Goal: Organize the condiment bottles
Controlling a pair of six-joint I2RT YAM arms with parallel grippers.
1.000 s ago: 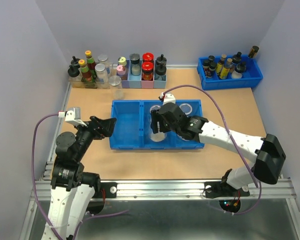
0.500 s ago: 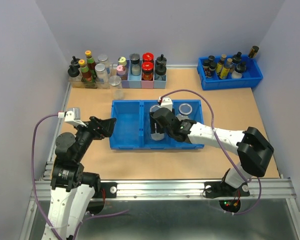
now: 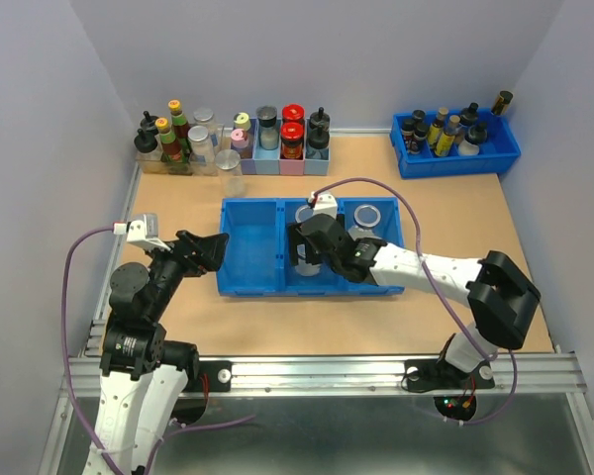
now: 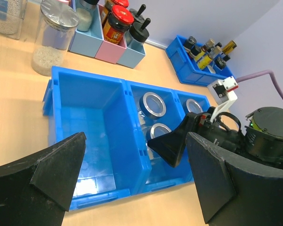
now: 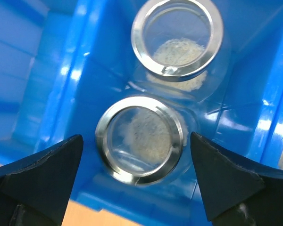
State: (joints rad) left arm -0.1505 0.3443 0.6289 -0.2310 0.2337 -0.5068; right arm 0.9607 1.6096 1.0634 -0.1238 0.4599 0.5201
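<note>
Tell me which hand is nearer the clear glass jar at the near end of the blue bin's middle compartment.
Right. The right hand hangs open directly over that clear glass jar; the left hand sits open outside the left end of the blue plastic bin.

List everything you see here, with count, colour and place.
Large blue plastic three-compartment bin: one, blue, centre.
Closed clear glass jars with silvery rims: three visible, clear, two middle compartment, one right.
Clear glass jar with flat silver lid: one, clear, behind bin.
Small blue bin of dark bottles: one, blue, back right.
Pastel bottle holders: one row, blue and pink, back centre.
Loose bottles: cluster, mixed caps, back left.
Left pincer: one, black, open, at bin's left end.
Right pincer: one, black, open, straddling near middle jar.
</note>
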